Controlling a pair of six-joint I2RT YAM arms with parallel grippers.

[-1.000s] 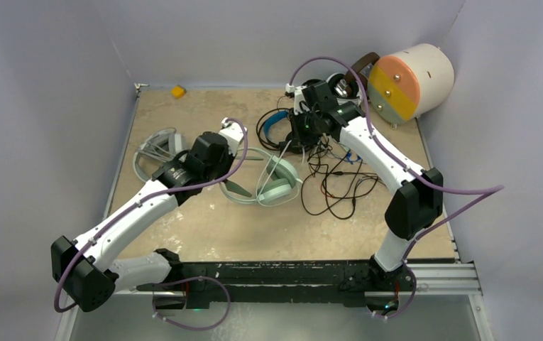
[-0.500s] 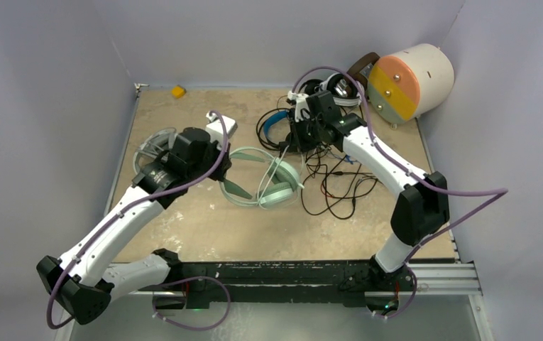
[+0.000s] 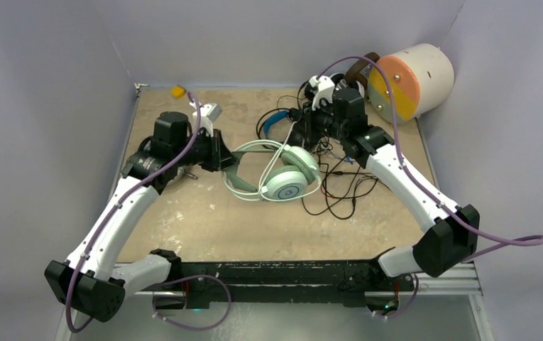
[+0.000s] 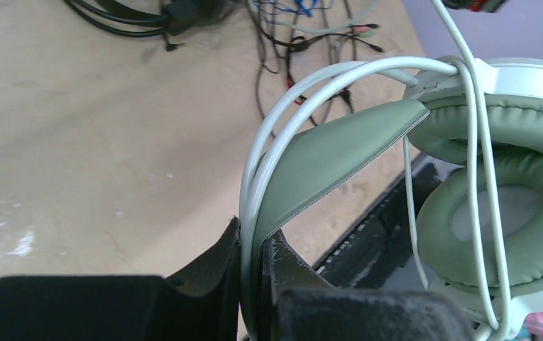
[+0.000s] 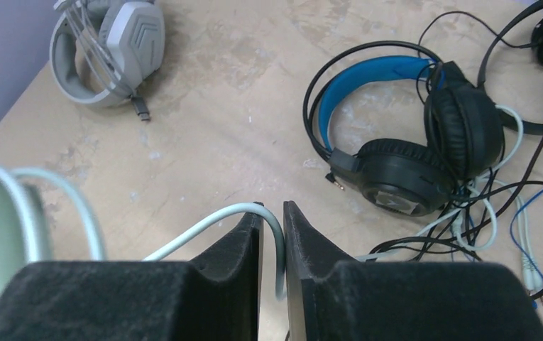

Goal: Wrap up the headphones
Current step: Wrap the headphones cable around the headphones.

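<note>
The mint-green headphones [image 3: 282, 174] hang lifted over the table's middle. My left gripper [image 3: 224, 153] is shut on their headband [image 4: 339, 149], which is pinched between my jaws [image 4: 255, 231]. The ear cups [image 4: 495, 177] sit together with the pale cable [image 4: 475, 142] looped over them. My right gripper [image 3: 304, 129] is slightly open around that same mint cable [image 5: 204, 226], which runs between its jaws [image 5: 273, 213]. The black headphones with a blue headband [image 5: 396, 121] lie just beyond it. The white-grey headset [image 5: 108, 46] lies at the far left.
A tangle of black cables [image 3: 339, 188] lies right of the mint headphones. The big cream cylinder [image 3: 410, 78] stands at the back right with a brown headset [image 3: 359, 65] beside it. A small yellow block [image 3: 177, 91] sits at the back left. Grey walls enclose the table.
My left gripper has moved up, lifting the mint headphones so the cups face up. My right gripper has risen with the cable in it.
</note>
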